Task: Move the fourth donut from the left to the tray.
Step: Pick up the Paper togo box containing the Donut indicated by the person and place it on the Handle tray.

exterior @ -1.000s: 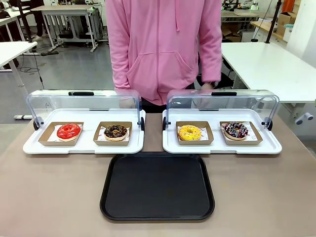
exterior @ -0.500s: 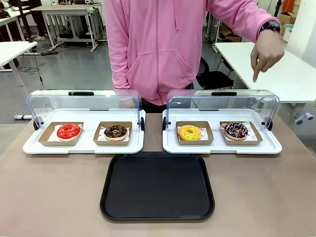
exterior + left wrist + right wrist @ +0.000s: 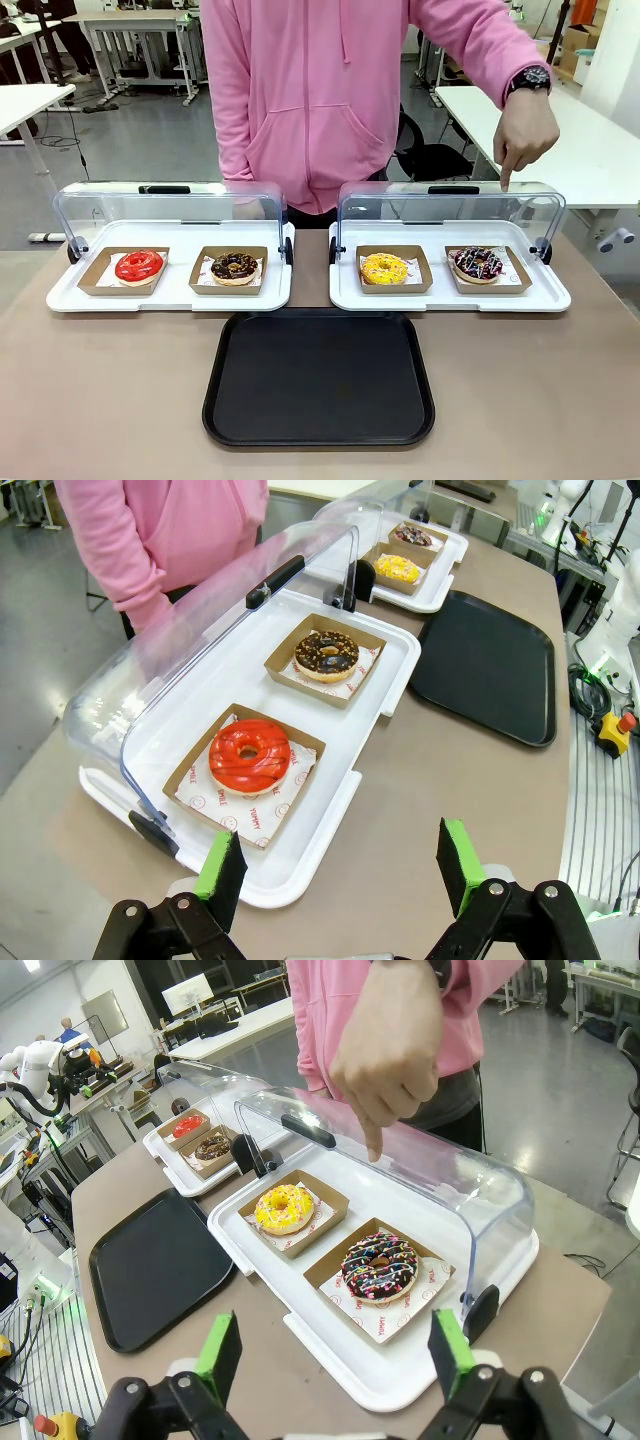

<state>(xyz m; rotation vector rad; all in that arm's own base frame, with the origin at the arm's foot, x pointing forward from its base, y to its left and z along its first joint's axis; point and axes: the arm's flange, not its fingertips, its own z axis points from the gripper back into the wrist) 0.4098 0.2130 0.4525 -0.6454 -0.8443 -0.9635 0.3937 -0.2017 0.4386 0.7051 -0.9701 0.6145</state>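
Left end effector and right end effector both hang with green pads spread wide and nothing between them, each above the near side of the worktop.

From the right wrist, the fourth donut lies just ahead and below. It rests in its brown cardboard holder at the right end of the white tray that stands toward the far right corner of the worktop, with a yellow donut beside it on the left. The clear lid is swung back, so the donut is open from the near side. The person's hand points a finger downward above that lid, over the donut's end of it. The black tray lies bare at the middle of the worktop's near edge, just in front of the white trays.

I judge the task unstarted: this is the indicating step, with no reach begun. Next, the right arm looks best placed. It would need to come down over the holder and close on its cardboard walls, not the glaze, staying low beneath the lid and apart from the pointing hand.
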